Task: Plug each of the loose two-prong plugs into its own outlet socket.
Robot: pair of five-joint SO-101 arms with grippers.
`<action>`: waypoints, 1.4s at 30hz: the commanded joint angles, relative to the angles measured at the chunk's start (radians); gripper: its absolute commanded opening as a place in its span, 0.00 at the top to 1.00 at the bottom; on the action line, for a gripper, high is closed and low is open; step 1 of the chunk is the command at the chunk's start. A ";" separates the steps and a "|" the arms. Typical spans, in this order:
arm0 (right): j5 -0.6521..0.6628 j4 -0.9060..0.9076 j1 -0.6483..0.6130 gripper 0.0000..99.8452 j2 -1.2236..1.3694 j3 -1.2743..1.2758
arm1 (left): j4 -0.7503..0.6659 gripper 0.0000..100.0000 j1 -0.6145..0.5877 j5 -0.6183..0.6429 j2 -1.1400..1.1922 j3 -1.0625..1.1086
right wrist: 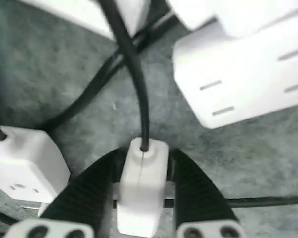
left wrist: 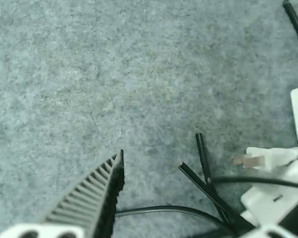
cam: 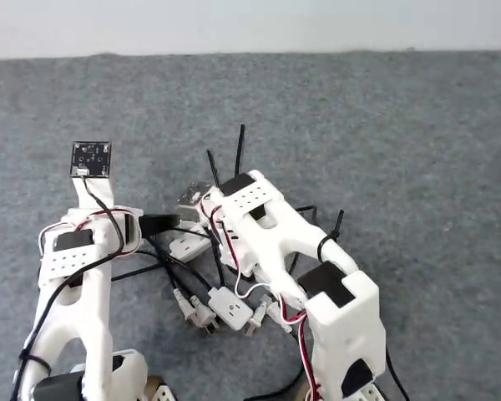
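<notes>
Plug (right wrist: 140, 191) within right tool (right wrist: 142, 157)

High overview; wrist close-ups on plugs (cam: 199, 311)

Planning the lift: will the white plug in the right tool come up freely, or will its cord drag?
The white plug, clamped in the right tool, looks rigid, likely light. Its black cord curves stiffly across other cables, so it may tug.

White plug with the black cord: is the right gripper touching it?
Touching. The right wrist view shows the right gripper shut on the white plug, with its black fingers against the plug's two sides and no gap visible.
</notes>
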 commanded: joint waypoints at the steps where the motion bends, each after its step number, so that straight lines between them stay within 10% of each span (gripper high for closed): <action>1: 0.038 0.021 -0.001 0.99 0.058 0.020 | -0.014 0.48 -0.005 0.011 -0.008 -0.027; 10: 0.046 0.030 0.016 0.99 0.021 0.021 | -0.014 0.48 -0.002 0.009 -0.008 -0.025; 21: 0.089 0.004 0.384 0.99 -0.252 0.035 | -0.014 0.48 0.000 0.009 -0.008 -0.024; 42: 0.018 -0.277 0.423 0.99 -0.259 0.066 | -0.014 0.48 0.002 0.008 -0.008 -0.024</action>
